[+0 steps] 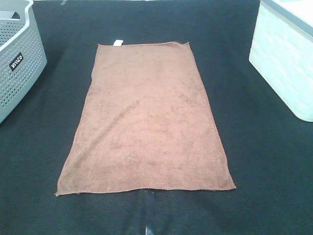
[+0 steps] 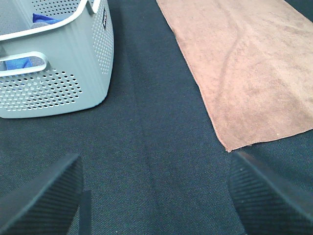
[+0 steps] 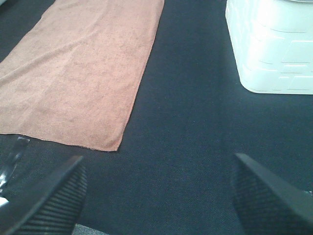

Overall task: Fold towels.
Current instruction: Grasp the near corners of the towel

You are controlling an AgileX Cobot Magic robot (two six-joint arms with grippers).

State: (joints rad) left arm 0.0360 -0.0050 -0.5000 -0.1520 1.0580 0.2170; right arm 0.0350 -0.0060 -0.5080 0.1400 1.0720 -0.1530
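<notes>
Brown towel (image 1: 146, 120) lies flat on the black table (image 1: 269, 171) — left pincer (image 2: 156, 159) and right pincer (image 3: 159, 159) both spread apart.

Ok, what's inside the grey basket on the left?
A blue item shows over the rim and through the handle slot of the grey basket. What it is, and anything deeper, is hidden by the perforated walls.

left tool (image 2: 156, 193): jaws spread wide | right tool (image 3: 159, 193): jaws spread wide
</notes>
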